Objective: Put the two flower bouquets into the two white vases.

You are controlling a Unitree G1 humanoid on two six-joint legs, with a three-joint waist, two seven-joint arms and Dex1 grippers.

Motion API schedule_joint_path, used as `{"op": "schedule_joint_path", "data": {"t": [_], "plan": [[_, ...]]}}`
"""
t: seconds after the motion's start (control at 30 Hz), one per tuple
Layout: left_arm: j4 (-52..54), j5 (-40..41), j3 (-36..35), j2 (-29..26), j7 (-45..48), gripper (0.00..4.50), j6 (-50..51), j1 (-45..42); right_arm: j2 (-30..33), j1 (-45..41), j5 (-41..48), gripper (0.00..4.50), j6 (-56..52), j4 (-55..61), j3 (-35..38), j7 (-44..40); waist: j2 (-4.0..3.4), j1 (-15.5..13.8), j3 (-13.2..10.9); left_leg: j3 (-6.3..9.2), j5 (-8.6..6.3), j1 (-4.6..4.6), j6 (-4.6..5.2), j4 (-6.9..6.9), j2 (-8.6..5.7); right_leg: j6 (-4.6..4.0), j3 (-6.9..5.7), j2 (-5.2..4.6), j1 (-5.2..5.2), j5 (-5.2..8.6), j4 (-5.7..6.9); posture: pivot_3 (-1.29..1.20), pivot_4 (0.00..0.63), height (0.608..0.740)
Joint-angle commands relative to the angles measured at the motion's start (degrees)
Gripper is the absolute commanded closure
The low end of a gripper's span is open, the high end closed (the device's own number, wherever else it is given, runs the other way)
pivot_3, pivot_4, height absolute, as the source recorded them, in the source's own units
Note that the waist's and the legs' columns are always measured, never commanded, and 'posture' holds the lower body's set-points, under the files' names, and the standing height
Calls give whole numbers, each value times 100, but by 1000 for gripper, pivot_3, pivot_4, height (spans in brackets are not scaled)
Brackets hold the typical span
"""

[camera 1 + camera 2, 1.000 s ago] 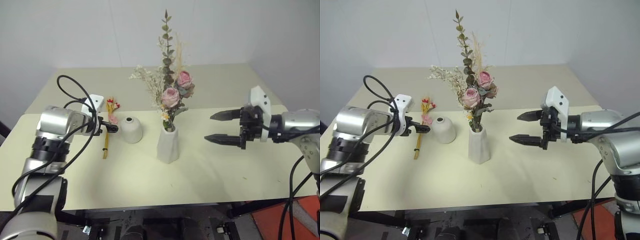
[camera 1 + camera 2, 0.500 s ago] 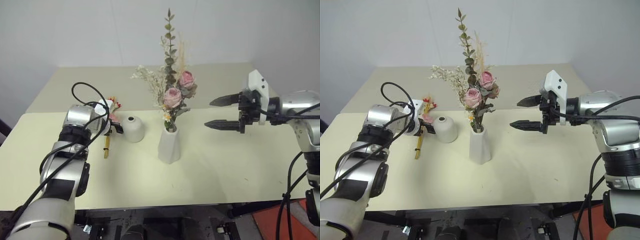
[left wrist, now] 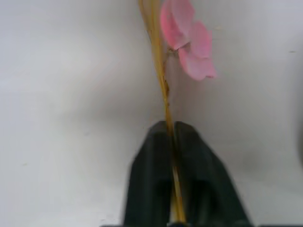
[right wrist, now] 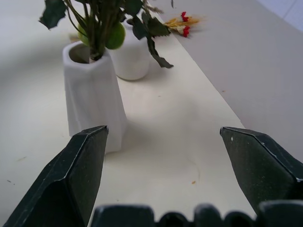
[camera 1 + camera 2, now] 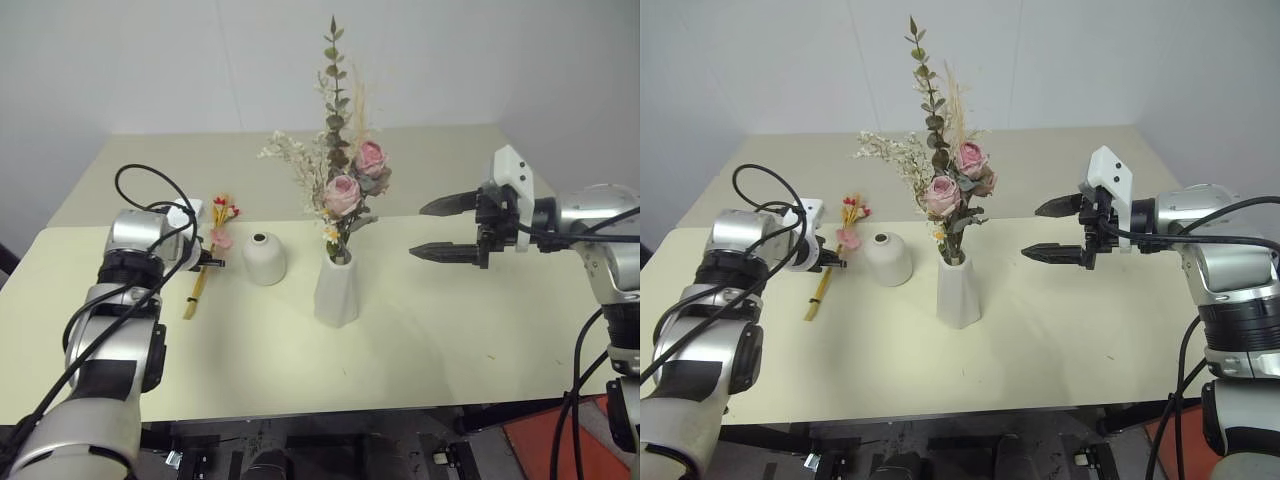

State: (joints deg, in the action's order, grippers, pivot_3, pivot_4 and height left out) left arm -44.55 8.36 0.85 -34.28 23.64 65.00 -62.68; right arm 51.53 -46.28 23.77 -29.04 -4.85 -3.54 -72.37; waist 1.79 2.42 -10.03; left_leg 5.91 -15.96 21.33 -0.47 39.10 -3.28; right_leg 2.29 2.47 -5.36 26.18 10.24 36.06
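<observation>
The left gripper is pinching the yellow stalks of the slim bouquet, which is lying on the table just left of the squat vase. The rose bouquet is standing in the tall vase mid-table. The right gripper is hovering with fingers spread, well right of both vases.

The left gripper is mostly tucked behind its own wrist next to the short round vase. Up close, the slim bunch runs off the frame's edge, so its red buds get cut off, and the pink blossom looks pretty blurry. The rose bouquet above the taller vase is cropped too.
</observation>
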Motion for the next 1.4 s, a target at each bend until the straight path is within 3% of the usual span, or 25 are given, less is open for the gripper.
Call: {"op": "schedule_joint_path", "data": {"t": [0.03, 0.17, 0.4, 0.67, 1.0, 1.17, 1.4], "plan": [[645, 244, -602, -176, -21, 4458, 121, 53, 20, 22, -23, 0, 141, -33, 216, -11, 0, -7, 0, 0, 0, 0, 0, 0, -1, 0, 0, -1, 0, 0, 0, 0, 150, 740], [1432, 474, -1077, -261, 4, 4458, 153, 197, -47, -15, -176, 0, 265, -273, 131, 3, 0, -13, 0, 1, 0, 1, -1, 1, 0, 0, -1, -2, 0, 0, 0, 0, 150, 740], [3060, 1410, -2285, 32, 259, 4458, -893, 499, -326, -257, -465, 0, 440, -809, -9, 16, 0, 1, 0, 1, 4, 1, -8, 1, 4, -1, 0, -3, 4, -2, -2, 0, 150, 740], [3469, 2880, -3276, 184, 1384, 4458, -2014, 458, -644, -680, -793, 0, 397, -1160, -71, 251, 0, 9, 0, -2, 16, 0, -29, -2, 7, -2, 0, -1, 4, -2, -6, 0, 150, 740], [3128, 2978, -2541, 308, 2722, 4458, -3246, 776, -778, -499, -799, 0, 322, -1039, -6, 535, 0, 0, 0, -2, 16, 0, -28, 1, 2, 0, 0, -3, 0, -4, -6, 0, 150, 740], [3658, 2833, -1934, 558, 3072, 4458, -3898, 1185, -740, -292, -784, 0, 251, -691, 29, 661, 0, 5, 0, -2, 16, 3, -28, 1, 3, 0, 1, -2, 1, -4, -10, 0, 150, 740], [3627, 2858, -1773, 570, 3100, 4458, -4106, 1385, -695, -189, -772, 0, 177, -589, 86, 740, 0, 15, 0, -6, 5, -5, -9, 2, 7, 0, 4, 2, 0, -4, -13, 0, 150, 740]]}}
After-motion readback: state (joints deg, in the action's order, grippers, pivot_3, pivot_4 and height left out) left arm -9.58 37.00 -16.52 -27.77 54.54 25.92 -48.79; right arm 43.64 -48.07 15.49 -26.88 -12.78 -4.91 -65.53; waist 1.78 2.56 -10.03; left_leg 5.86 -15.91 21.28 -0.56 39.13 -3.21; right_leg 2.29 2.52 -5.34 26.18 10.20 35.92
